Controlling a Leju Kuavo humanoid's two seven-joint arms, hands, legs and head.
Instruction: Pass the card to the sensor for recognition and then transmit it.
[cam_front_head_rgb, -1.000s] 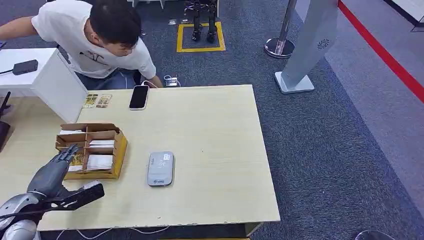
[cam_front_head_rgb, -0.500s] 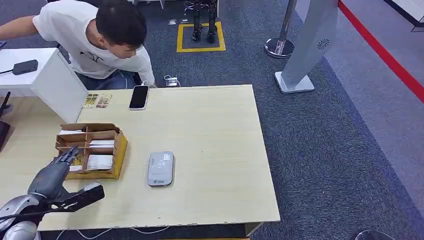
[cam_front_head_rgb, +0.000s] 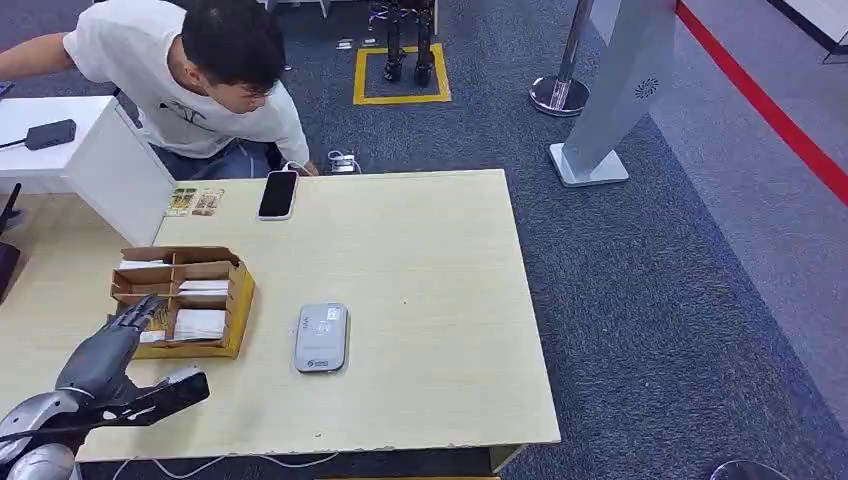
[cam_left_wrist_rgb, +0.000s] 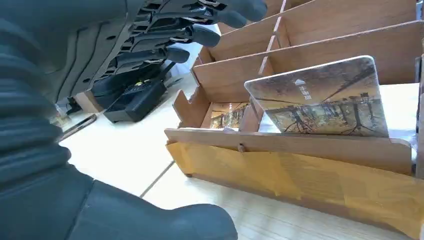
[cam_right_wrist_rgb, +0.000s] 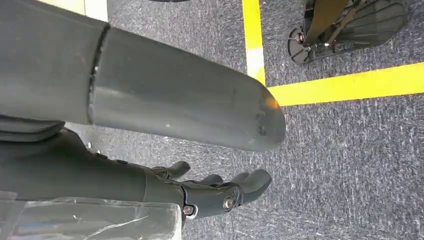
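Note:
A brown cardboard organizer (cam_front_head_rgb: 238, 300) stands on the left of the wooden table, with white cards (cam_front_head_rgb: 200, 323) in its compartments. My left hand (cam_front_head_rgb: 110, 350) hovers at the box's near left corner, fingers spread and thumb out, holding nothing. In the left wrist view a picture card (cam_left_wrist_rgb: 325, 97) leans upright behind the organizer's front wall (cam_left_wrist_rgb: 300, 170), and my fingers (cam_left_wrist_rgb: 200, 35) reach over the compartments without touching it. The grey sensor (cam_front_head_rgb: 322, 338) lies flat to the right of the box. My right hand (cam_right_wrist_rgb: 215, 192) hangs over the carpet, open and empty.
A person (cam_front_head_rgb: 190, 80) leans over the table's far left corner. A black phone (cam_front_head_rgb: 278, 193) and two small cards (cam_front_head_rgb: 195, 201) lie at the far edge. A white cabinet (cam_front_head_rgb: 100, 160) stands at the left. The table's right edge (cam_front_head_rgb: 535, 330) borders carpet.
My left hand has crept slightly toward the organizer. The person at the far edge has shifted a little.

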